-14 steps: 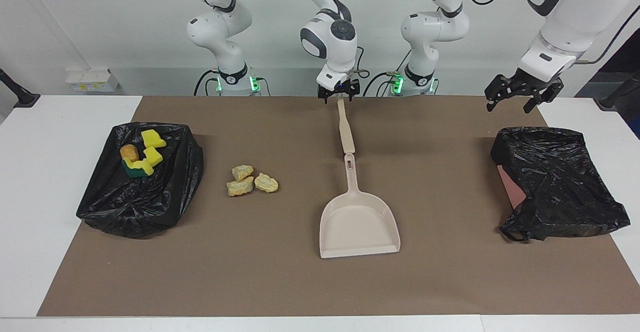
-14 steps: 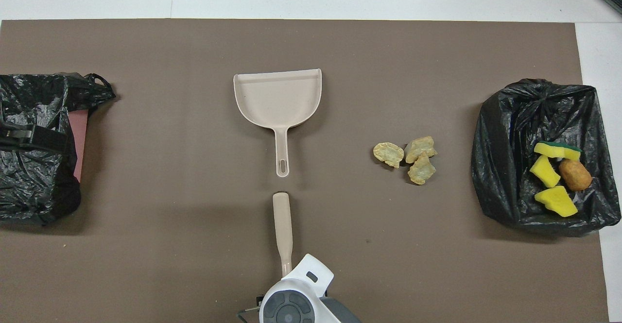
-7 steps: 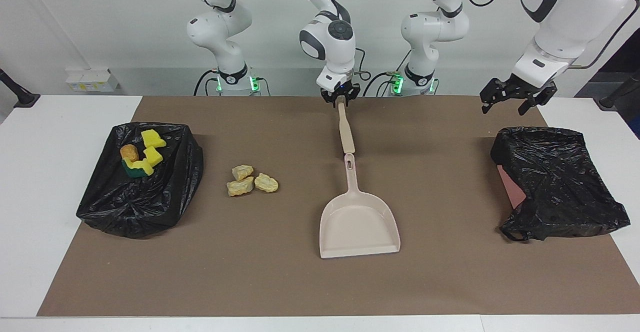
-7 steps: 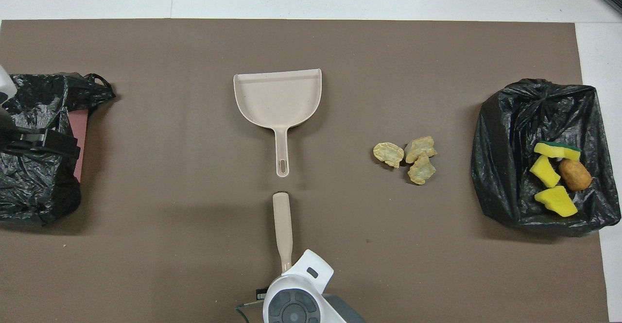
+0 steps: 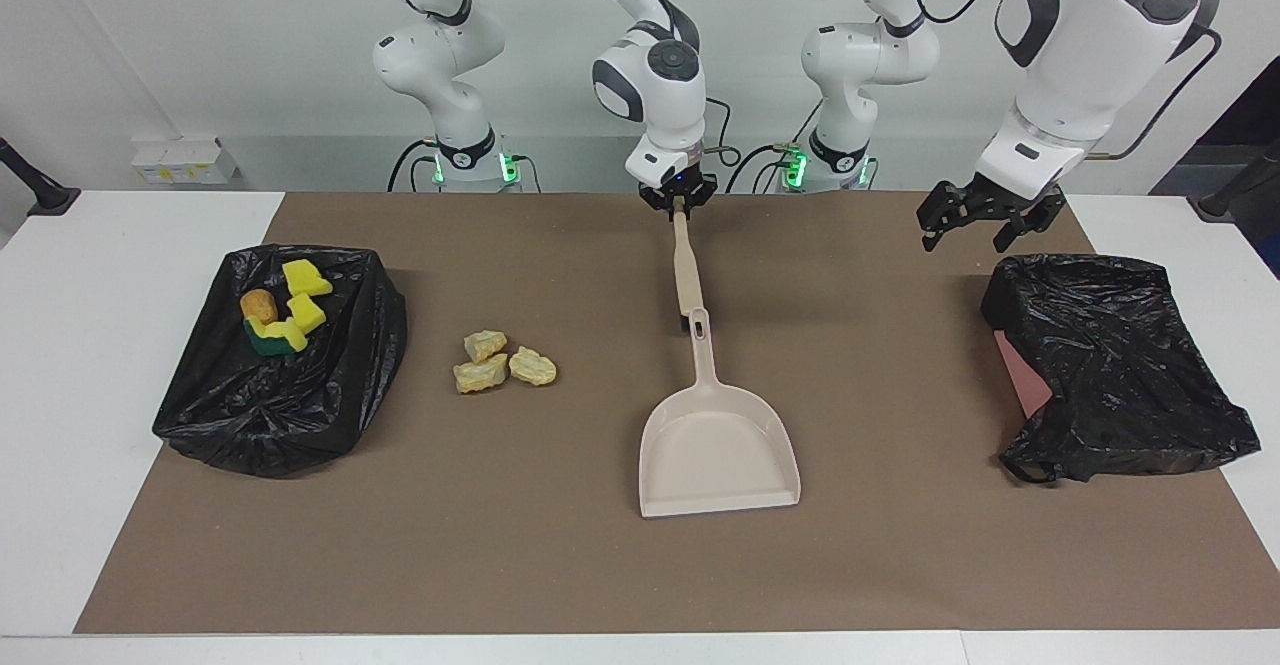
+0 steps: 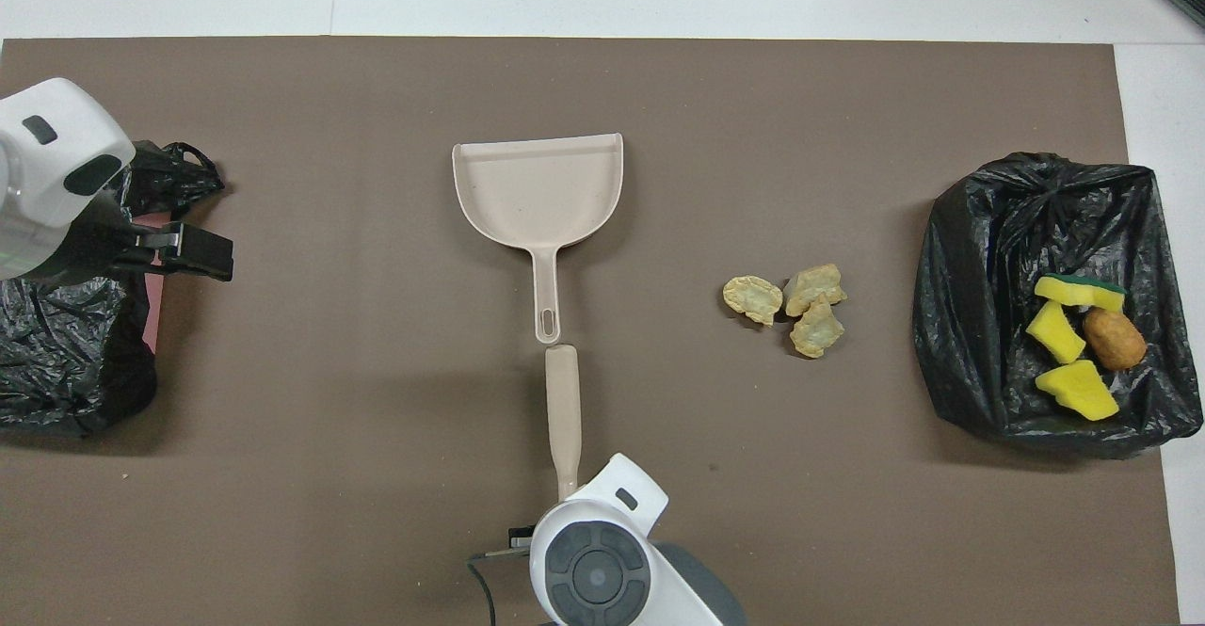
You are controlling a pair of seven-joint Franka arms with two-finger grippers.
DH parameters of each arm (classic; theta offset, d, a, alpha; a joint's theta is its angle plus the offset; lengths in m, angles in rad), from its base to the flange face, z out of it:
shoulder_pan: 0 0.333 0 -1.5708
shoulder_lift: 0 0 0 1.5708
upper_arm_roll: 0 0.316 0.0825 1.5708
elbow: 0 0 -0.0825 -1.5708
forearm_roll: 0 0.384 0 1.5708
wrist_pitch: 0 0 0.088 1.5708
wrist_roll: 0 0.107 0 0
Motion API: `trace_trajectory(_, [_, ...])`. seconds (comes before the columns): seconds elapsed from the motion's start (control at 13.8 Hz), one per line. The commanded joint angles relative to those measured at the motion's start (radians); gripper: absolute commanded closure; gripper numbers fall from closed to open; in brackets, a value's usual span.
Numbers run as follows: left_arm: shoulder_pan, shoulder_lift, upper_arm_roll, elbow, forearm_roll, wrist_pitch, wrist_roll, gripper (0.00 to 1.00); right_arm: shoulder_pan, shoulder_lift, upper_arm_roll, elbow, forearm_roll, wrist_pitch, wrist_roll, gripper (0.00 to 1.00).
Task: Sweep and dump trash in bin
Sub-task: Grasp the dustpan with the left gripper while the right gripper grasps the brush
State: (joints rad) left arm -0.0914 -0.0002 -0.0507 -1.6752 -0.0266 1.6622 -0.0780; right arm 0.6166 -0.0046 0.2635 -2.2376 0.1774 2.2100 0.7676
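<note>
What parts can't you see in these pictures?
- The brush: its end at the right end effector is covered by the white wrist in the overhead view, and too small to make out in the facing view.
- The pink thing under the bag at the left arm's end: only an edge shows.
- The left end effector: its wrist partly covers it in the overhead view.

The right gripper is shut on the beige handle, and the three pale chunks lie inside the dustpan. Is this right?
Not quite. The right gripper is shut on the beige handle, but the three pale chunks lie on the mat beside the dustpan, which holds nothing, as the overhead view shows.
</note>
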Motion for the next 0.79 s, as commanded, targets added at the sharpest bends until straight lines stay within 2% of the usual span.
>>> trace_trajectory(0.0, [-0.08, 0.032, 0.009, -0.011, -0.015, 0.063, -0.109, 0.0, -0.101, -0.148, 0.005, -0.014, 0.005, -0.146, -0.068, 1.0])
trace_trajectory(0.14, [-0.122, 0.069, 0.009, -0.015, -0.016, 0.096, -0.129, 0.0, -0.197, -0.213, 0.005, -0.016, 0.002, -0.229, -0.143, 1.0])
trace_trajectory(0.29, [-0.184, 0.116, 0.008, -0.02, -0.016, 0.16, -0.236, 0.0, -0.294, -0.254, 0.005, -0.016, -0.048, -0.283, -0.198, 1.0])
trace_trajectory(0.51, [-0.264, 0.175, 0.009, -0.026, -0.016, 0.23, -0.31, 0.0, -0.429, -0.267, 0.005, -0.016, -0.152, -0.375, -0.337, 1.0])
trace_trajectory(0.72, [-0.324, 0.23, 0.008, -0.049, -0.016, 0.326, -0.381, 0.0, -0.575, -0.247, 0.006, -0.027, -0.249, -0.383, -0.502, 1.0])
